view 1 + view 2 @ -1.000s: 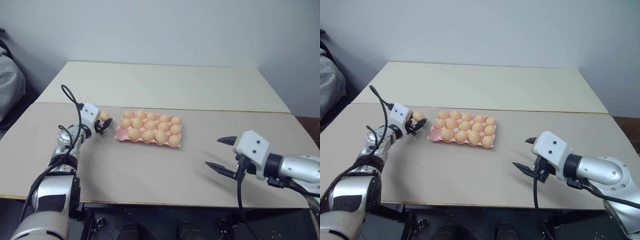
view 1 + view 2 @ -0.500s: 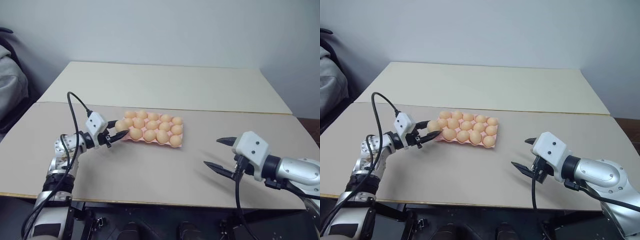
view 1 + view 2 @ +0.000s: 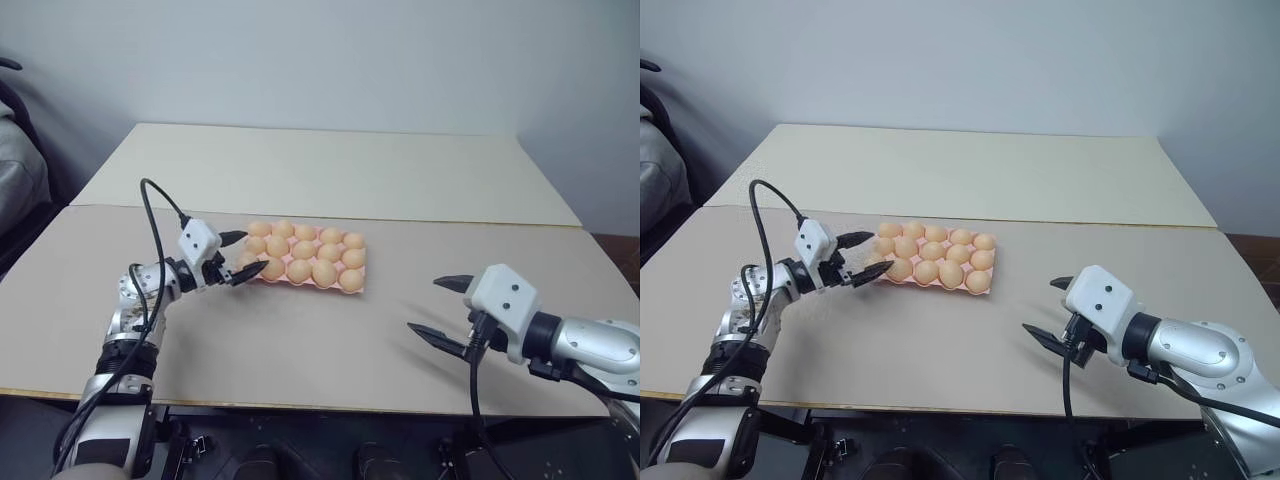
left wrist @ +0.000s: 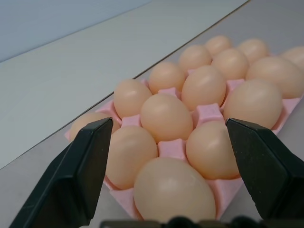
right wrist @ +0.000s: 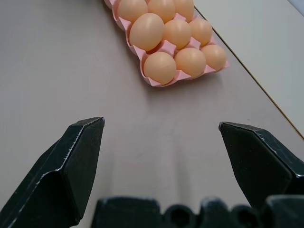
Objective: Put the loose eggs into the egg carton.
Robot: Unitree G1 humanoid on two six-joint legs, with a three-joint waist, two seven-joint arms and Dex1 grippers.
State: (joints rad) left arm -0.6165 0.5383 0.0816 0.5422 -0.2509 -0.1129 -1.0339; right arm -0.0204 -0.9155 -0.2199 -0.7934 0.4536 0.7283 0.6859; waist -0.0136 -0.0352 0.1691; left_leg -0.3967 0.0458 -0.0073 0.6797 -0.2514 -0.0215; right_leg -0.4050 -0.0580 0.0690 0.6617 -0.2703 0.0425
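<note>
Left gripper [image 3: 238, 257] at the egg carton [image 3: 352, 288], jaws now apart; egg it carried a second ago sits in the near left corner cup [image 4: 172, 190]. Every cup appears filled, far row partly hidden. Right gripper [image 3: 438, 307] idle, jaws wide, empty.

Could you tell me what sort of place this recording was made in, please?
Probably a plain indoor test room or lab, not a kitchen: two bare beige tables pushed together against a blank pale wall, with just a pink egg carton full of eggs on top.
</note>
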